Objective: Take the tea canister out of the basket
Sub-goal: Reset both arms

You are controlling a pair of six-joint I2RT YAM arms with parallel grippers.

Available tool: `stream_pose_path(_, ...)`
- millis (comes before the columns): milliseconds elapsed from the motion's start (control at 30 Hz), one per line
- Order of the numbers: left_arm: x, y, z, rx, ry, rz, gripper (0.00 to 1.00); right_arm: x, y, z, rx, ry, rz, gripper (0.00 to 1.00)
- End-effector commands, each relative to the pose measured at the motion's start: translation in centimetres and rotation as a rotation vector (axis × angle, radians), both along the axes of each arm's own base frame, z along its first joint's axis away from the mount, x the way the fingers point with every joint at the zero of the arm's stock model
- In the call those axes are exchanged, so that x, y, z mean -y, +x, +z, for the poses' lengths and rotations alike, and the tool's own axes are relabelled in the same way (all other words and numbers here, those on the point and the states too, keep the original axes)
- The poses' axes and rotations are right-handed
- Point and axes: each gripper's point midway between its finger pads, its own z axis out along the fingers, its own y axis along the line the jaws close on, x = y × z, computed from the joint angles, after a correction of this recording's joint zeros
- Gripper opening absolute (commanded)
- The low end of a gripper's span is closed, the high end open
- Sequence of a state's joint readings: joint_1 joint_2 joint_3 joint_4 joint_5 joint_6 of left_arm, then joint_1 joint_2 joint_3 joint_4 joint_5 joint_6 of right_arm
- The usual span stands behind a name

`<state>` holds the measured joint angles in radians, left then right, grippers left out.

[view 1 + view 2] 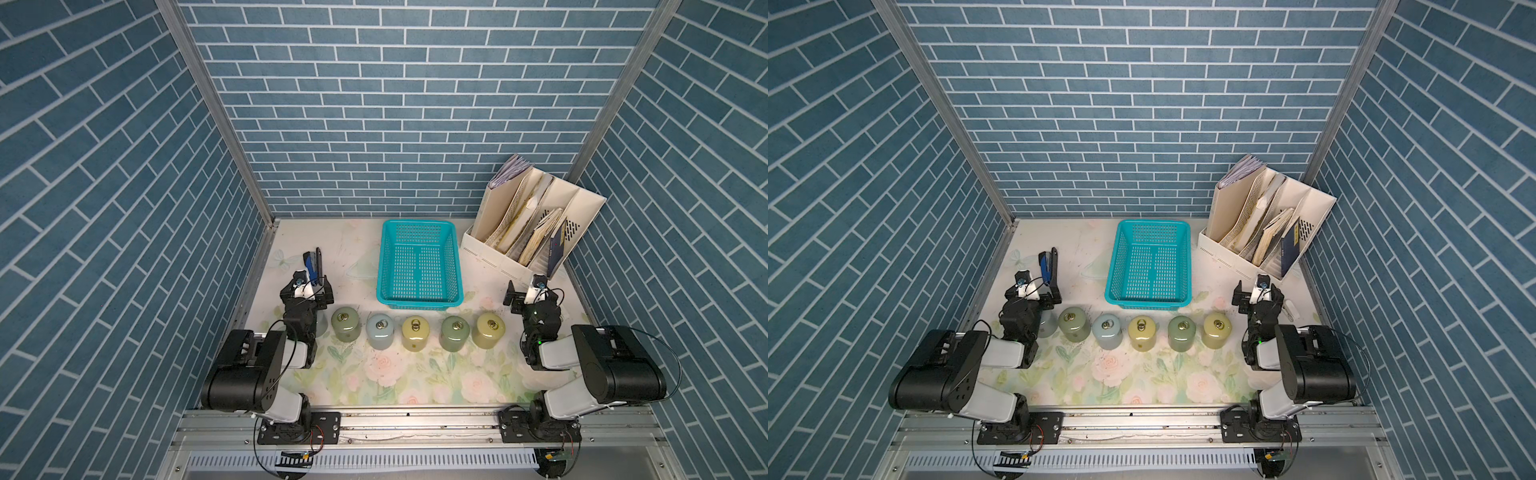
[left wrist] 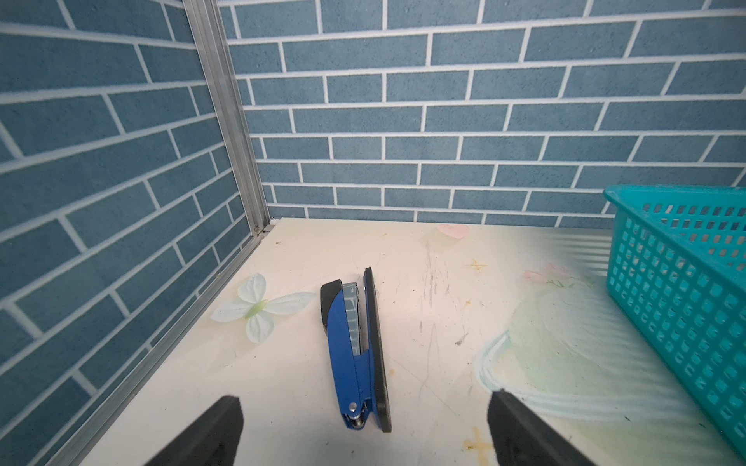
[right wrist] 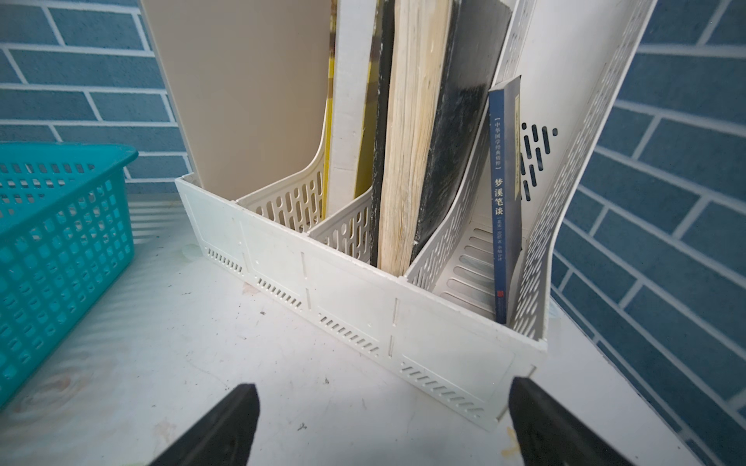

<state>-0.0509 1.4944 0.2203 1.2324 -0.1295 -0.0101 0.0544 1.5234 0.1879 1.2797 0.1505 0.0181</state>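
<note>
Top view — canisters (image 1: 415, 332) outside basket (image 1: 419, 301), books (image 1: 536, 245) in organizer (image 1: 484, 254); left gripper (image 1: 307, 293), right gripper (image 1: 532, 296) gaping.

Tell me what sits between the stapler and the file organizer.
The turquoise basket stands between the stapler and the file organizer, in both top views.

High paired top views over whole table (image 1: 353, 249); low forward wrist views, basket (image 2: 666, 192) in both.

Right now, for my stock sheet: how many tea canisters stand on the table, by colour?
Green canisters: 2
Yellow canisters: 2
Pale blue canister: 1
Greyish canister, half hidden behind the left arm: 1
Total: 6
</note>
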Motion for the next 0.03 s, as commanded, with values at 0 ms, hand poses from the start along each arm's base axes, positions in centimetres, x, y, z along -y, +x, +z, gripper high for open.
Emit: stream_pose_path(0, 0.11, 0.28, -0.2, -0.011, 0.004, -0.009, 1.0, -0.1, 0.5, 1.12, 0.037, -0.025, 0.001, 1.0)
